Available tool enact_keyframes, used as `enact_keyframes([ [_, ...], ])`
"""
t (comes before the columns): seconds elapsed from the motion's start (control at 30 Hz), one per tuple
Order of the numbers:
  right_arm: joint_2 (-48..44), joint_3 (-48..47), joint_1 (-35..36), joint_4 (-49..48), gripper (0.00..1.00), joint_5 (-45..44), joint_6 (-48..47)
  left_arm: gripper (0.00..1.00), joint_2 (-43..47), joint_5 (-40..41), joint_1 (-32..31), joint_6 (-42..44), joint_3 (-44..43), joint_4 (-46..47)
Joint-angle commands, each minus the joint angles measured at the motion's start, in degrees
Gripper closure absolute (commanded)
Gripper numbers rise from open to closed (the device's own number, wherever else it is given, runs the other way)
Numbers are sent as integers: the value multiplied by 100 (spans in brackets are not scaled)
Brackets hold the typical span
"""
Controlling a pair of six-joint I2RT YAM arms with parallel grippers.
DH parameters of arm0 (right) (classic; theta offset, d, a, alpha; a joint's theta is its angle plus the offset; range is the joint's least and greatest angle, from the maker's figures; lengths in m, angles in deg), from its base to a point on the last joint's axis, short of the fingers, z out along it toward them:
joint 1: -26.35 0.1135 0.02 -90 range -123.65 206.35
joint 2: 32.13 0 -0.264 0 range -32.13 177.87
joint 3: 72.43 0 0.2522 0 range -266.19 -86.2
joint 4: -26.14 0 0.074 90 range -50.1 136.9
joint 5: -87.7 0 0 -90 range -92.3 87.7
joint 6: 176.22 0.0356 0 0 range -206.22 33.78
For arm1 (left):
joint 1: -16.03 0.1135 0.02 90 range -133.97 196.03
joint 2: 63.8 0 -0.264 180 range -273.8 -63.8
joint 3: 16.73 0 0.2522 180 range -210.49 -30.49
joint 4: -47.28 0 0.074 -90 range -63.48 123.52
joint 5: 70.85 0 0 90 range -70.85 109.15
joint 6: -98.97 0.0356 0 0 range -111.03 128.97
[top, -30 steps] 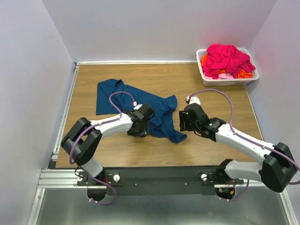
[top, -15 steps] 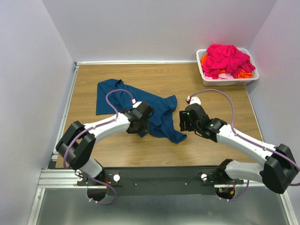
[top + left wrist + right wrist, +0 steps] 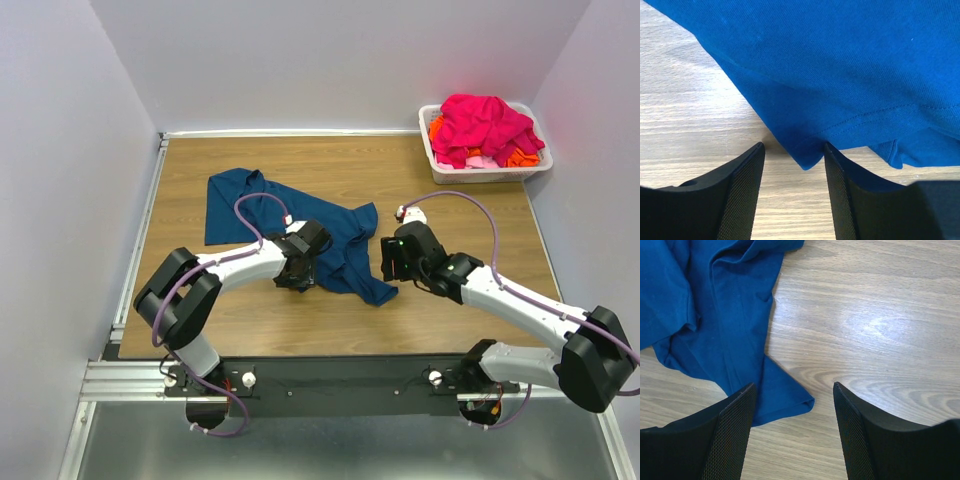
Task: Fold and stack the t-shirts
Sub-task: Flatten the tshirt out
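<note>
The blue t-shirt (image 3: 228, 208) is lying crumpled on the wood surface (image 3: 470, 310). In the top view it is spreading from about 10 o'clock down to the middle. The pink t-shirts (image 3: 485, 122) & orange t-shirts (image 3: 518, 157) are sitting piled in the white basket (image 3: 432, 150) at 2 o'clock, well apart from both arms.

The left gripper (image 3: 793, 145) is hanging open, low over the shirt's near edge, w/ a pointy hem corner (image 3: 807, 162) poking in between its two fingers. The right gripper (image 3: 793, 385) is hanging open too, w/ nothing in it. Another shirt corner is lying by its 9 o'clock finger, & mostly bare wood is showing in the gap.

I think the shirt is going to feel light and floppy (thin, soft cloth, not slippery). It is prob. going to sag and bunch if pinched in the middle. So the stitched hem corners are looking like the best spots to grab, one per gripper.
</note>
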Motion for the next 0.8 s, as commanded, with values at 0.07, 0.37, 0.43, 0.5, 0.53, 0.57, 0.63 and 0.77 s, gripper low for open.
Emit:
enact_keyframes([
  [0.07,45,72,27,-124,30,76,-61,51,-119,-7,-35,48,216,102],
  [0.37,28,72,27,-124,30,155,-62,80,-312,-201,-35,241,260,331],
  [0.43,37,72,27,-116,30,190,-70,95,-321,-157,-35,277,181,252],
  [0.5,80,63,27,-115,30,295,-53,100,-216,0,-35,329,33,60],
  [0.53,107,54,27,-115,30,348,-61,100,-155,97,-35,356,-29,-37],
  [0.57,133,45,27,-115,30,410,-70,100,-6,185,-26,382,-108,-273],
  [0.63,212,36,36,-89,30,603,-44,100,284,587,0,470,-415,-573],
  [0.77,457,37,27,-28,30,910,105,100,741,1195,219,672,-1004,-1259],
])
